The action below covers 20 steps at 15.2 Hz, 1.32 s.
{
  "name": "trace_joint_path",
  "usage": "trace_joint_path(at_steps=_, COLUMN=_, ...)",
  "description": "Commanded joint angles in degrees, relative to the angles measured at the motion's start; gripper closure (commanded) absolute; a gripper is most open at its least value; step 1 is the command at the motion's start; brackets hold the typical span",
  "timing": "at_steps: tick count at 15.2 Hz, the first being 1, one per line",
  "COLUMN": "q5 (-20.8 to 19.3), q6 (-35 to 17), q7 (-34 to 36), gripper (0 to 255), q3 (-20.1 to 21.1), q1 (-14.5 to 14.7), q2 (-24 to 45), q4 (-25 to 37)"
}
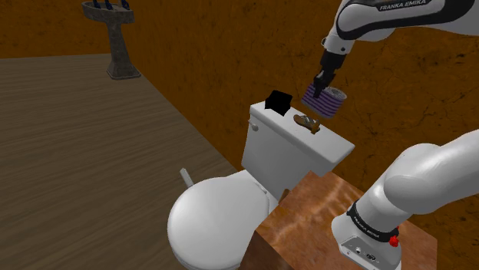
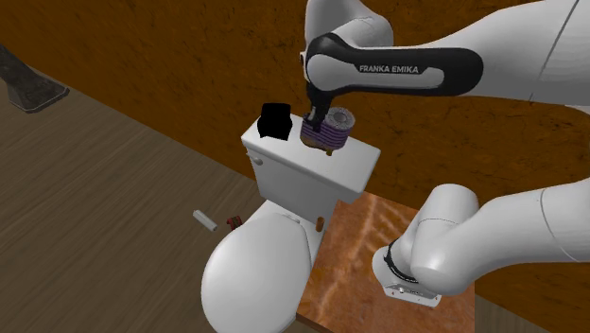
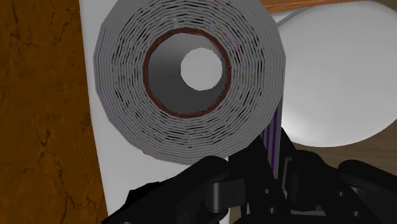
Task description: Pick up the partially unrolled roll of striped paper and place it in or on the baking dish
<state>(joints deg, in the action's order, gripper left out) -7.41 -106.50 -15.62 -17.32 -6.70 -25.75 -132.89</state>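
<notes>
Jaws clasp striped roll (image 1: 326, 99) over white toilet tank (image 1: 285, 150) beside brown wall (image 1: 230, 46).

White toilet tank lid (image 1: 331, 148), black block (image 1: 277, 102), small brown object (image 1: 308, 123) on it

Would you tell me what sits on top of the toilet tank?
A black baking dish and a small brown object lie there. The striped roll in the tool hides the lid beneath it.
</notes>
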Motion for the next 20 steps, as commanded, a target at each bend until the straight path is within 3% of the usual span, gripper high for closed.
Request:
trace_joint_path(at_steps=1, q5=0.10, q6=1.43, q7=0.03, gripper=255, q3=0.18, q1=0.07, q2=-0.11, q4=1.33)
trace_joint_path(at_steps=3, q5=0.18, q6=2.82, q7=0.02, gripper=255, q3=0.32, q1=0.12, q2=-0.23, q4=2.60)
trace_joint_path(at_steps=10, q5=4.57, q6=3.12, q7=-3.35, gripper=255, q3=-2.16, q1=1.79, q2=16.60, q4=19.34)
trace_joint_path(at_steps=15, q5=8.83, q6=5.92, q7=-6.16, gripper=255, q3=-3.38, q1=1.43, q2=29.05, q4=33.87)
trace_joint_path(at_steps=20, q5=13.63, q6=11.44, q7=-8.49, gripper=255, q3=-3.71, q1=-0.96, q2=42.75, q4=52.18)
